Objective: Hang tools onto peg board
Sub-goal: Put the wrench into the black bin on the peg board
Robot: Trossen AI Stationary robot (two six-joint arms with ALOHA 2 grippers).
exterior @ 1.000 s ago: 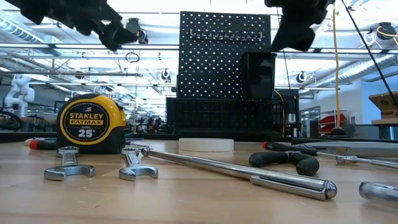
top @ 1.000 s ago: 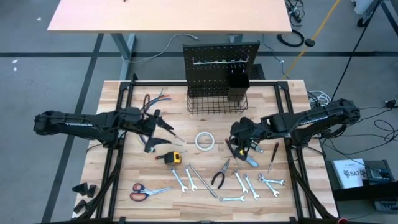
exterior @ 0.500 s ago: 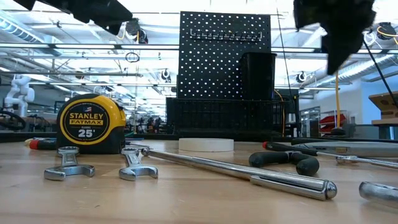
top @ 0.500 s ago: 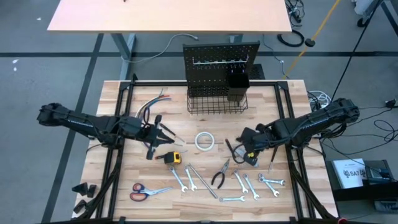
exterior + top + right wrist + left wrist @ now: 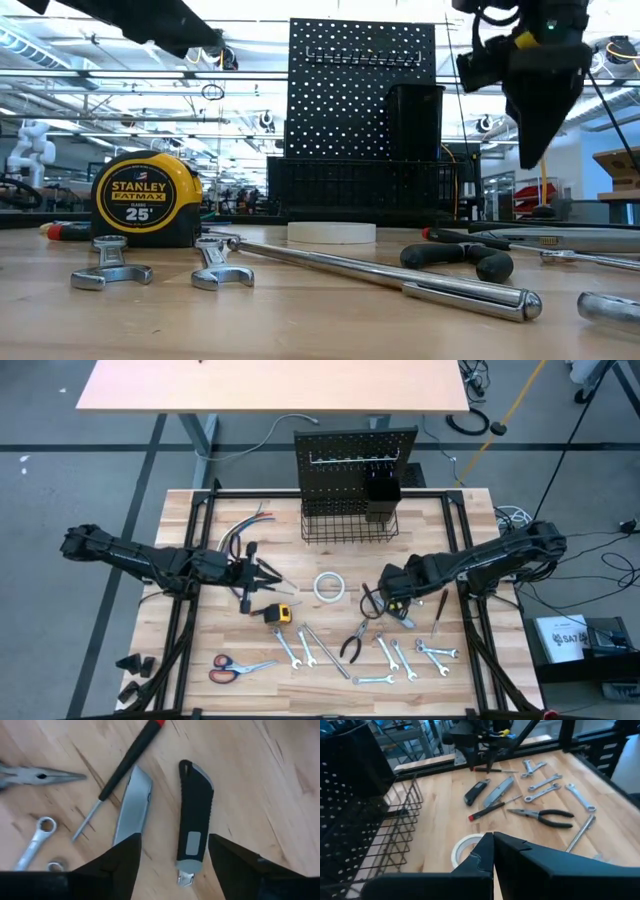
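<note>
Pale wooden planks make up the table (image 5: 200,650), with a grey floor and a second, tan table beyond it. At the far edge the peg board (image 5: 355,455) stands upright, its wire basket (image 5: 345,525) at its foot and a small black cup (image 5: 383,495) hung on its right side.

From the left, the left arm reaches in low and nearly level, stretched toward the middle of the table. Its left gripper (image 5: 272,573) hovers beside a bundle of wires (image 5: 240,530) and just behind the yellow tape measure (image 5: 280,613); the fingers (image 5: 485,855) are pressed together with nothing between them.

From the right, the right arm comes in bent at the elbow, wrist turned downward. Its right gripper (image 5: 385,600) hangs over the tools at centre right, fingers (image 5: 235,860) spread apart and holding nothing. Directly below them on the wood lie a black-handled knife (image 5: 192,820), a silver knife (image 5: 132,805) beside it, and a thin screwdriver (image 5: 122,770) with a red end.

None of the tools hangs on the board. A roll of tape (image 5: 329,586) lies between the two grippers. Nearer the front edge are pliers (image 5: 355,640), several wrenches (image 5: 400,658), a long metal rod (image 5: 325,652) and orange-handled scissors (image 5: 235,668).
</note>
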